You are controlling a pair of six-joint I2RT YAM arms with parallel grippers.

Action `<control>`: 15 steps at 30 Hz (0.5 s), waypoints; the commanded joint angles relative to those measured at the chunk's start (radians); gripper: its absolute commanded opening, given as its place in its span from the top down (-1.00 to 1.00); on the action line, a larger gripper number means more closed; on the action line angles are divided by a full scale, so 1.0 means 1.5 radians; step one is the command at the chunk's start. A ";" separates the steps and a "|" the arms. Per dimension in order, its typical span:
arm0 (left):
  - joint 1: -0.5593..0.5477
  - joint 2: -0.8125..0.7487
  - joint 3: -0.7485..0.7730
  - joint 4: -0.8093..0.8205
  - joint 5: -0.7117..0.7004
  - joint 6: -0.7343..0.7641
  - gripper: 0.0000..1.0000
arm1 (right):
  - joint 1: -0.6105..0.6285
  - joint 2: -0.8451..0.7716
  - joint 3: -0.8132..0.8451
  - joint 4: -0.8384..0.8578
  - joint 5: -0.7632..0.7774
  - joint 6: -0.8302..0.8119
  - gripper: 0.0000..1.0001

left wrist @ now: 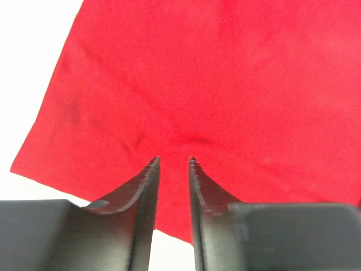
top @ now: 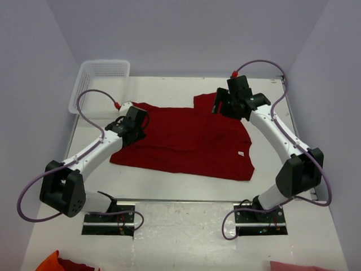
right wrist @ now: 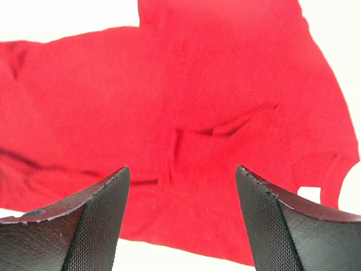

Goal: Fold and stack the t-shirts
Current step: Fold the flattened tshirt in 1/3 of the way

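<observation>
A dark red t-shirt [top: 186, 141] lies spread on the white table, with a small white neck label [top: 241, 152] near its right edge. My left gripper [top: 142, 121] hovers over the shirt's left end. In the left wrist view its jaws [left wrist: 174, 160] stand a narrow gap apart with only the red cloth [left wrist: 197, 73] below them and nothing pinched. My right gripper [top: 220, 105] is over the shirt's far right corner. Seen from the right wrist, it [right wrist: 181, 168] is wide open above wrinkled cloth [right wrist: 197, 84] and holds nothing.
A white mesh basket [top: 101, 79] stands at the back left corner of the table. Bits of orange-red cloth [top: 56, 262] and pink cloth [top: 299, 265] show at the bottom edge of the top view. Bare table surrounds the shirt.
</observation>
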 commanded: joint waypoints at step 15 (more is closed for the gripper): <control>0.062 0.325 0.425 -0.045 -0.024 0.150 1.00 | -0.086 0.197 0.185 -0.062 -0.019 -0.065 1.00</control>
